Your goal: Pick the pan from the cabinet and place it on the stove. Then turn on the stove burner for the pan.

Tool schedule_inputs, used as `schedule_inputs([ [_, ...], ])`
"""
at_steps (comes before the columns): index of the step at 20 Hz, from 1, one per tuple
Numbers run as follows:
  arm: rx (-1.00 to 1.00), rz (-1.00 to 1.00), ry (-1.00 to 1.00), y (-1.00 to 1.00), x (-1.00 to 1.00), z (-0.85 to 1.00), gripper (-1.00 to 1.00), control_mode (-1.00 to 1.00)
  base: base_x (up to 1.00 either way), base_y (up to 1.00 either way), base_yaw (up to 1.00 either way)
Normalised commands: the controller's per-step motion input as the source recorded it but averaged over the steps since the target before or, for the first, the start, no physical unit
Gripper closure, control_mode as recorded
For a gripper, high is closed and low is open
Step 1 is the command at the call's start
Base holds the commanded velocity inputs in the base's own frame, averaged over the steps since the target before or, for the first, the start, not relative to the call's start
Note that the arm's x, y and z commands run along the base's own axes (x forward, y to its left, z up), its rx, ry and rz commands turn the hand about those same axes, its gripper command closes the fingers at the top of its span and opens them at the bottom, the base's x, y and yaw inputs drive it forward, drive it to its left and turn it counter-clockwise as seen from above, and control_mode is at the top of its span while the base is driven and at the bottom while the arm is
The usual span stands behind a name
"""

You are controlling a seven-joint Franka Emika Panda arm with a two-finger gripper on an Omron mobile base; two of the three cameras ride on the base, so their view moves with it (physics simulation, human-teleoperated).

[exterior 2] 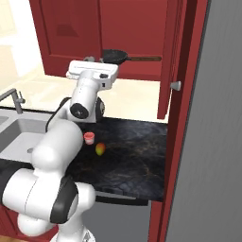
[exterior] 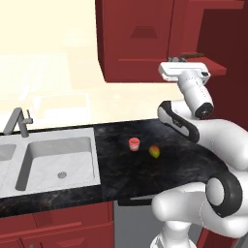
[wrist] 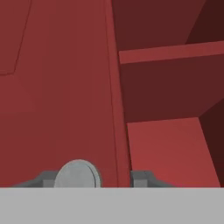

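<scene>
My gripper [wrist: 87,178] is raised at the cabinet [exterior 2: 123,33], its fingertips [wrist: 141,178] straddling the open door's edge and round silver knob [wrist: 78,174]; I cannot tell whether it grips. The pan [exterior 2: 115,56] sits on the cabinet's bottom shelf.

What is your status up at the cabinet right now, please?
Gripper open, up at the cabinet, straddling a silver door knob. Pan on the cabinet shelf, not held. Door edge in the way, between the jaws.
</scene>
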Motion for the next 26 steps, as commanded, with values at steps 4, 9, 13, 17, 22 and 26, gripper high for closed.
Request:
schedule_inputs([
  [4,0.00,0.00,-0.02,0.00,-0.57,0.04,1.00,-1.00,0.00,0.00,0.00],
  [9,0.00,0.00,-0.01,0.00,-0.73,0.08,1.00,-1.00,0.00,0.00,0.00],
  [13,0.00,0.01,0.00,0.09,-0.87,0.05,1.00,-1.00,0.00,0.00,0.00],
  [17,0.00,0.02,0.00,0.19,-0.87,0.02,1.00,-1.00,0.00,0.00,0.00],
  [22,0.00,0.01,0.00,0.13,-0.58,0.02,1.00,-1.00,0.00,0.00,0.00],
  [26,0.00,0.00,0.00,0.06,-0.55,0.05,-1.00,-1.00,0.00,0.00,0.00],
])
